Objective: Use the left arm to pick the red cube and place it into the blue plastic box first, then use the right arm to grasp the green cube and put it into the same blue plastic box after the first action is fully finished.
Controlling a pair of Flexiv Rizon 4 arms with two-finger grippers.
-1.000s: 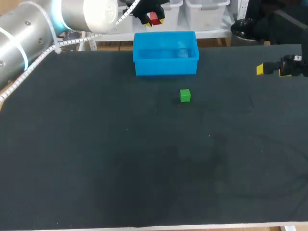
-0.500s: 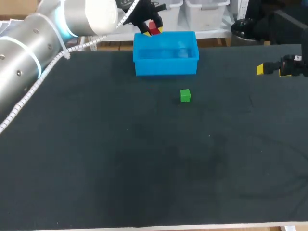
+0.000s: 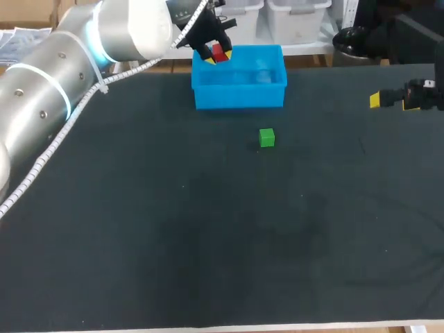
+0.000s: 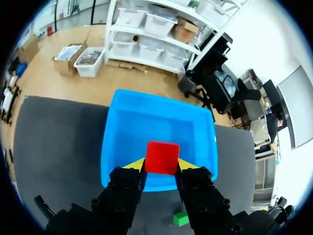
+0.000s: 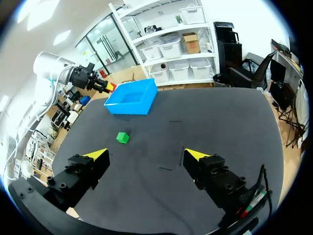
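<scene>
Grasp: left jaws clench red cube (image 4: 162,157), seemingly over blue box (image 3: 239,96) rim.
Advice: centre, lower, release.
Right jaws: apart.

- Nothing readable from where I'm sitting: I can't make out any text, label, brand, number or sign in the head view or either wrist view.
</scene>
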